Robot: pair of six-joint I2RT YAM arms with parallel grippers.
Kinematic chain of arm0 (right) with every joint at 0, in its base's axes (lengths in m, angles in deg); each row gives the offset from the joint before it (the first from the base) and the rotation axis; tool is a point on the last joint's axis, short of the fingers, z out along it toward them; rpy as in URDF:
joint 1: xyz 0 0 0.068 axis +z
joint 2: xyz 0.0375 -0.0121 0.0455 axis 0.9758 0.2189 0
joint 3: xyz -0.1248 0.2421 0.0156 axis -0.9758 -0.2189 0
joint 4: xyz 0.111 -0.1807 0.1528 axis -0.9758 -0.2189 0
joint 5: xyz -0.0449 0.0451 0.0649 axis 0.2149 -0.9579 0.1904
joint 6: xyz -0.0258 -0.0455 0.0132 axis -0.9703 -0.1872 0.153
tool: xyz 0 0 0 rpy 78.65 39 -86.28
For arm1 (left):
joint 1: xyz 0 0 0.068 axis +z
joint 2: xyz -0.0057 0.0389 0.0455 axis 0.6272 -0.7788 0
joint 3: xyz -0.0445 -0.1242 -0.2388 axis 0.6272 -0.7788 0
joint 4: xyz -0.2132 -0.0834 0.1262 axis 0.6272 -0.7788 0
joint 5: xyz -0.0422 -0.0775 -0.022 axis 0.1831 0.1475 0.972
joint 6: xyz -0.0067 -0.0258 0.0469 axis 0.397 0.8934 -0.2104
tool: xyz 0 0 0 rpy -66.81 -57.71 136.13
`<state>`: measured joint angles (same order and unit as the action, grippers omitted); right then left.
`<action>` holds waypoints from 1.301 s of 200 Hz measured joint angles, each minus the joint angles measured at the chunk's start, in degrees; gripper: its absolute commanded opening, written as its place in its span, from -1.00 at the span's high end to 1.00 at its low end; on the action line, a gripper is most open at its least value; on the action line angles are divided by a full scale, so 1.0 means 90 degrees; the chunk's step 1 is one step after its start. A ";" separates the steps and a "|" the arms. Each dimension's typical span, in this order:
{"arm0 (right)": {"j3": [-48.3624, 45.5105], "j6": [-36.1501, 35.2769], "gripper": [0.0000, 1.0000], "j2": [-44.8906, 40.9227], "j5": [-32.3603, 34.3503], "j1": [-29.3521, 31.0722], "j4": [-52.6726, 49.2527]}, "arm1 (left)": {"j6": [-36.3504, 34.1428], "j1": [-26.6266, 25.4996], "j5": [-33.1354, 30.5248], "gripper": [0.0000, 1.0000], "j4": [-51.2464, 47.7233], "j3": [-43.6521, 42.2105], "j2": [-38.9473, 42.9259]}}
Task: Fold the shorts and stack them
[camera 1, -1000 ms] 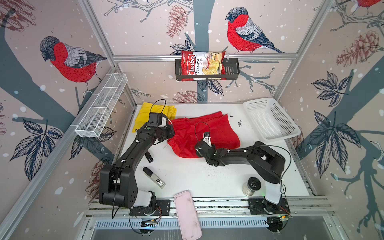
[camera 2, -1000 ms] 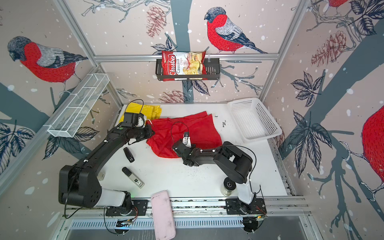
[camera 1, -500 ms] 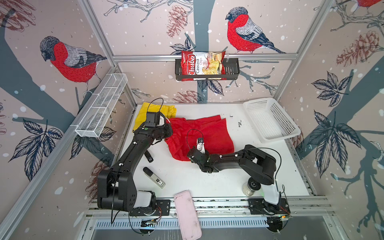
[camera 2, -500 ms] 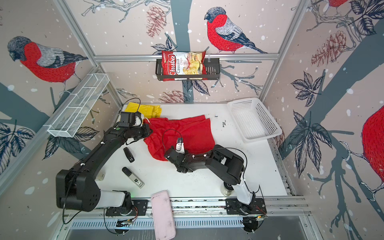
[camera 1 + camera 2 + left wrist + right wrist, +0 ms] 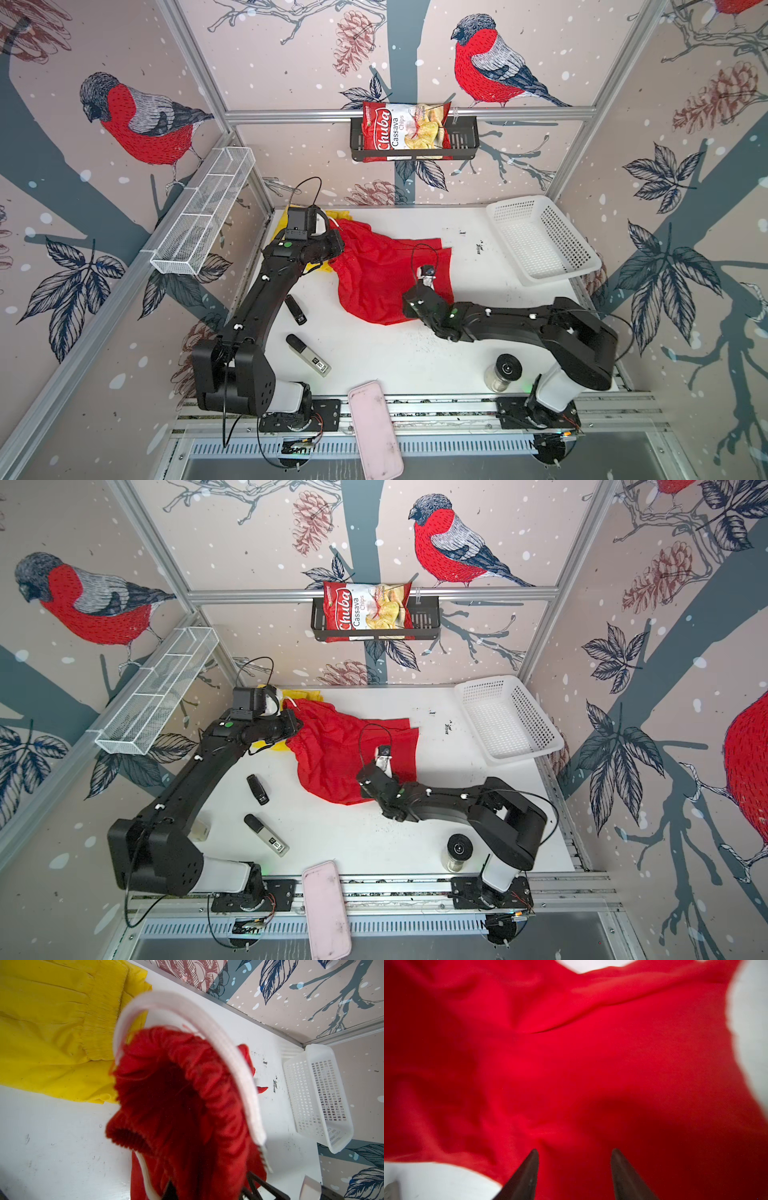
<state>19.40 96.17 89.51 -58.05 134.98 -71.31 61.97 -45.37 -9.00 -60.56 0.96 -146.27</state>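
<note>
At ten o'clock on the desk [image 5: 374,361], the left end effector [image 5: 334,249] clamped the unfolded red shorts [image 5: 374,274], right end effector [image 5: 574,1152] half-open over them, yellow shorts [image 5: 52,1032] unstacked.

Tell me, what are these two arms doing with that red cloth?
They are meant to fold and stack two pairs of shorts. The left fingers are shut on the waistband of the red shorts, holding it bunched up beside the yellow shorts at the far left corner of the table. The right fingers stand open just over the other end of the red shorts, not gripping. The red pair is still crumpled, so nothing is neatly stacked yet.
</note>
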 measured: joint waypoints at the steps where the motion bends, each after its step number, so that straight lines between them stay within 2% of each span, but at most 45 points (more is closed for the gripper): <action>1: -0.0051 0.0015 -0.22 -0.0029 -0.0010 -0.0032 0.0000 | 0.0000 0.0000 -0.0002 1.00 0.0000 0.0002 -0.0005; 14: -0.0408 0.0138 -0.37 -0.0257 -0.0160 -0.0274 -0.0151 | 0.0002 0.0000 -0.0019 1.00 -0.0012 0.0029 -0.0036; 50: -0.1064 0.0313 -0.47 -0.0916 -0.0508 -0.1275 -0.0583 | 0.0000 0.0000 -0.0027 1.00 -0.0027 0.0007 -0.0039; 74: -0.1115 0.0311 -0.75 -0.1292 -0.0648 -0.1676 -0.0748 | -0.0019 0.0000 -0.0068 1.00 -0.0034 -0.0073 -0.0053; 96: -0.0991 0.0267 -0.79 -0.1324 -0.0721 -0.2152 -0.0784 | -0.0066 0.0000 -0.0061 1.00 -0.0032 -0.0092 -0.0087; 119: -0.0342 0.0039 -0.74 -0.0770 -0.0923 -0.2662 -0.0823 | -0.0070 0.0000 -0.0034 1.00 -0.0024 -0.0112 -0.0090; 146: 0.0644 -0.0440 -0.72 0.0119 -0.1083 -0.2866 -0.0755 | -0.0087 0.0000 0.0041 1.00 0.0049 -0.0202 -0.0087; 175: 0.1736 -0.0899 -0.60 0.1236 -0.1224 -0.3196 -0.0731 | -0.0185 0.0000 0.0056 1.00 0.0095 -0.0262 -0.0112; 226: 0.3019 -0.1073 -0.54 0.2616 -0.1705 -0.3543 -0.0726 | -0.0270 0.0015 0.0049 1.00 0.0177 -0.0335 -0.0340; 242: 0.3347 -0.1086 -0.43 0.2956 -0.1790 -0.3636 -0.0726 | -0.0304 0.0073 0.0063 1.00 0.0160 -0.0345 -0.0432; 260: 0.3609 -0.1180 -0.08 0.3228 -0.1989 -0.3764 -0.0617 | -0.0345 0.0170 0.0061 1.00 0.0163 -0.0350 -0.0440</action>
<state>51.88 85.55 118.56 -75.95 101.11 -76.86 58.86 -43.84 -8.45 -59.09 -2.18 -150.22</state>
